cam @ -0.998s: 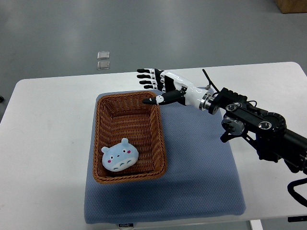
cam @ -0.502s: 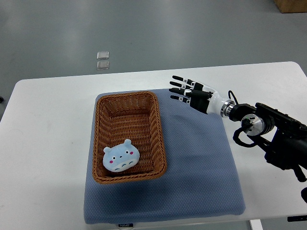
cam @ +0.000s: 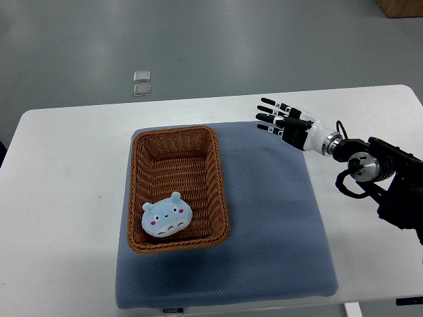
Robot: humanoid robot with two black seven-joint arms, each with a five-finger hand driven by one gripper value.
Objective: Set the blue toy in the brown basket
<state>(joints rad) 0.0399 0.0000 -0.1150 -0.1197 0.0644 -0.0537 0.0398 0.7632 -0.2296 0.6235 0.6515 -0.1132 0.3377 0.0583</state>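
We see the blue plush toy resting in the brown wicker basket at 6 o'clock; our right hand, fingers spread and empty, sits at the basket's 2 o'clock.

right robot hand | moved right, away from brown basket

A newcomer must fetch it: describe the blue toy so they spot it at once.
On the white table lies a blue-grey mat bearing a brown wicker basket. The blue toy lies in its near end: a pale blue plush face with pink cheeks, the basket's only content.
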